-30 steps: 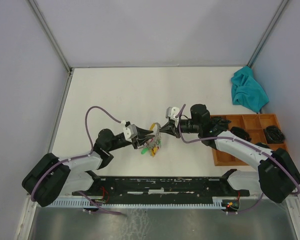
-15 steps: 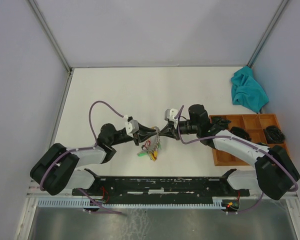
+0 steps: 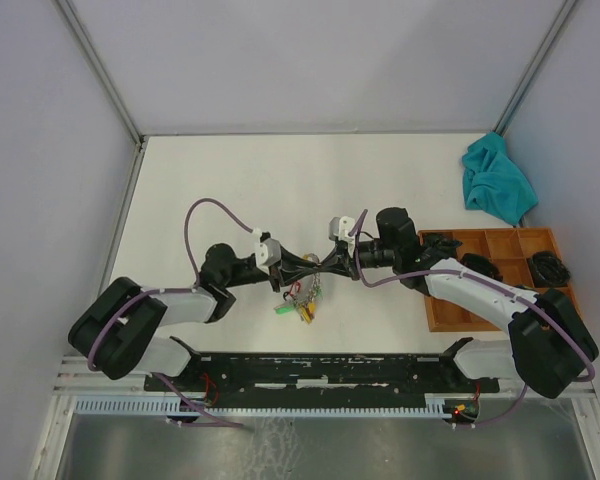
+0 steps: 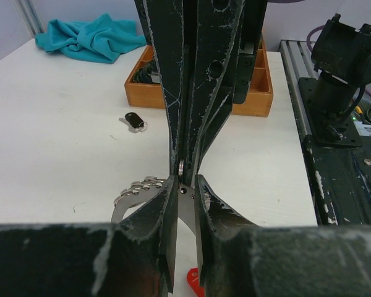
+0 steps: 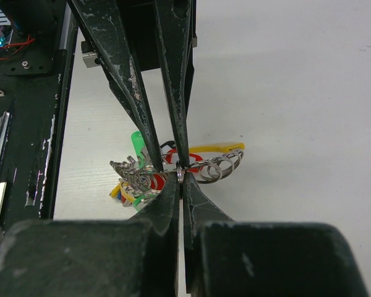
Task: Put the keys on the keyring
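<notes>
Near edge first: your right gripper [image 5: 181, 180] is clamped fully shut on the keyring [image 5: 139, 176], with the ring wire pinched right at its fingertips; your left gripper [image 4: 184, 182] meets it nose to nose, jaws a narrow gap apart with silvery metal of the ring sitting in that gap; I can't tell whether it's actually pinching or just straddling; both tips sit a bit back from the table's [image 3: 230, 180] near edge, slightly left of its middle; the small split rings fan out either side of the pinch, and the red, yellow and green tags [image 5: 138, 143] sit under it toward the near edge; can't tell if they touch the table or hang clear, nor whether the green one is a loose key or strung on the ring; further out to your right, the black key [image 4: 134, 120] lies flat on the table by itself, near a corner of the wooden tray [image 4: 146, 99] but not touching it; tray sits against the right edge, dark items in its compartments, too small to identify; teal cloth [image 3: 497, 182] is bunched in the far right corner, its near end almost touching the tray.
</notes>
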{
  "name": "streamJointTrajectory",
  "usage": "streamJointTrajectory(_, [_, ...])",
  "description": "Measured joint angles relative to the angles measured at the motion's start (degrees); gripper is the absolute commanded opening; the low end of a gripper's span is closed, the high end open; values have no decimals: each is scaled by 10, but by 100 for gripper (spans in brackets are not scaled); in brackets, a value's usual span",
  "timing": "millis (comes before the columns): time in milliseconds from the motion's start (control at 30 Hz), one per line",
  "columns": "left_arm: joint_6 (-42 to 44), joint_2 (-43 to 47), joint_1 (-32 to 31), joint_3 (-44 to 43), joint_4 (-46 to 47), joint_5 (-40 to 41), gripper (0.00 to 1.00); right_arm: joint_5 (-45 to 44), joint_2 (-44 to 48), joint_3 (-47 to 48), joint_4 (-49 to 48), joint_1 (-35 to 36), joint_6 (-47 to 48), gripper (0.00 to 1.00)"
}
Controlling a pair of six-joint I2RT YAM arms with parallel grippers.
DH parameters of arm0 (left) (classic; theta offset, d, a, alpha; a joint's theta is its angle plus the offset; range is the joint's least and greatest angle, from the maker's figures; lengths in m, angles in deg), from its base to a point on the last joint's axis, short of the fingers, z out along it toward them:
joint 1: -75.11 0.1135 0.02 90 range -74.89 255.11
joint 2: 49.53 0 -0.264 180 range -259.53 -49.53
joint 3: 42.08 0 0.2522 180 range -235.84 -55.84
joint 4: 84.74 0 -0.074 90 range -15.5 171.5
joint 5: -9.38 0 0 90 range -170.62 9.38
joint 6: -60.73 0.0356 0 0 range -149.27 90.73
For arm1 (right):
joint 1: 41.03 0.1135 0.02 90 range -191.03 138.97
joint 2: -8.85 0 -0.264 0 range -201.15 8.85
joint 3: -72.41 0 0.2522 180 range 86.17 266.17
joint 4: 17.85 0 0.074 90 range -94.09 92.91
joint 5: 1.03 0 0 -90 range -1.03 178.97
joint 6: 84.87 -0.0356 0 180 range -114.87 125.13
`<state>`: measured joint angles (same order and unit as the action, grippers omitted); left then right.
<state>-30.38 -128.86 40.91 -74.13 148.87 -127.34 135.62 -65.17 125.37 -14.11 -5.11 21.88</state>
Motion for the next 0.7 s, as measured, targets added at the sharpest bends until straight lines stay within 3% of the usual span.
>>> streamJointTrajectory(233, [-9, -7, 0, -13, -13, 0, 18, 3, -1, 5, 15, -4, 3, 1])
streamJointTrajectory(700, [-9, -8, 4, -18, -61, 17, 25, 3, -1, 7, 36, -4, 16, 1])
